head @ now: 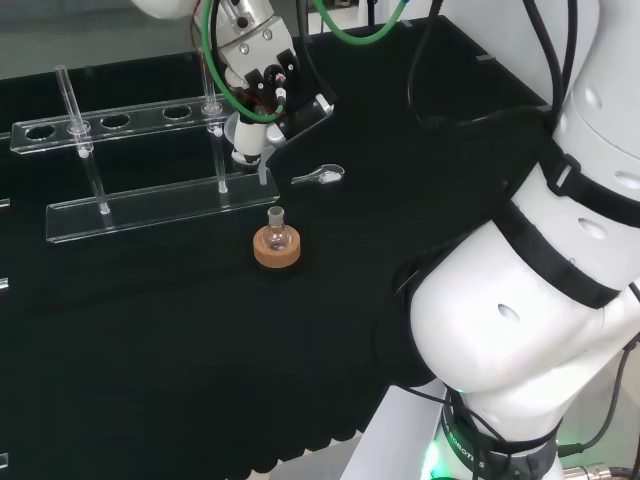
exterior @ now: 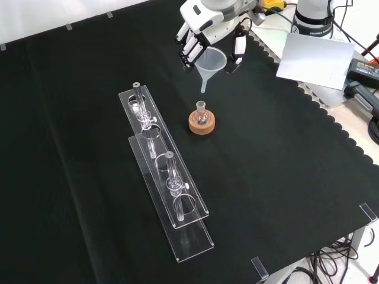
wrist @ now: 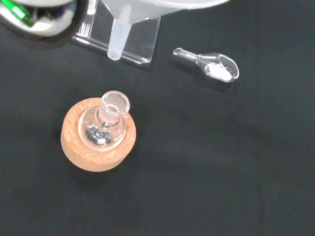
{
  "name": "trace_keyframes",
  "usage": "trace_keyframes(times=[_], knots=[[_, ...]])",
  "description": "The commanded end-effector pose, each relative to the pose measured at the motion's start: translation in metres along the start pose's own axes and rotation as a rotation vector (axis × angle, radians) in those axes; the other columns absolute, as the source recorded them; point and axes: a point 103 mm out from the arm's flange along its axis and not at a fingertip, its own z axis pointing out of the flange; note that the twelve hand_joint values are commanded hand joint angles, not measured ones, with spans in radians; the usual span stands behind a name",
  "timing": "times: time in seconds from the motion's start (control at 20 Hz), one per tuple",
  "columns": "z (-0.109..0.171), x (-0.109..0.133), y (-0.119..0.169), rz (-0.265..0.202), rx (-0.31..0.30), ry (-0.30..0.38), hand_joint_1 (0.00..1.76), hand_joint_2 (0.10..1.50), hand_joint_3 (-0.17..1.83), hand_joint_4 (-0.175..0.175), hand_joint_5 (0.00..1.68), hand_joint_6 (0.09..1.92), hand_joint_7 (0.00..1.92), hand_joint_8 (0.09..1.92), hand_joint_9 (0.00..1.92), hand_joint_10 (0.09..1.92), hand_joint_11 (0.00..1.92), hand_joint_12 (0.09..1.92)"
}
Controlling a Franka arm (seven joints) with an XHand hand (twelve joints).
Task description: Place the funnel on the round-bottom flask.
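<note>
A small clear round-bottom flask stands upright on a cork ring in the middle of the black cloth. The hand hangs in the air with its fingers curled round the rim of a translucent white funnel. The funnel's stem points down. In the front view its tip is a little above and beyond the flask's open neck, apart from it.
A clear plastic scoop lies on the cloth near the flask. A long clear acrylic tube rack with upright tubes stands left of the flask in both the head and front views. A paper sheet lies at the cloth's scalloped edge.
</note>
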Motion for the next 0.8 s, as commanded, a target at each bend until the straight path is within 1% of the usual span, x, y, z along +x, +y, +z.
trace_keyframes(times=[0.05,0.3,0.8], knots=[[0.011,0.002,0.007,-0.002,0.023,-0.003,0.92,0.67,0.62,0.01,0.64,0.47,0.73,0.68,1.1,0.42,0.63,1.27],[0.022,0.003,0.013,-0.006,0.051,-0.009,0.92,0.67,0.62,0.01,0.65,0.48,0.73,0.68,1.11,0.43,0.63,1.27],[0.044,0.003,0.03,-0.02,0.089,0.005,0.92,0.67,0.62,0.012,0.65,0.49,0.73,0.68,1.11,0.43,0.62,1.28]])
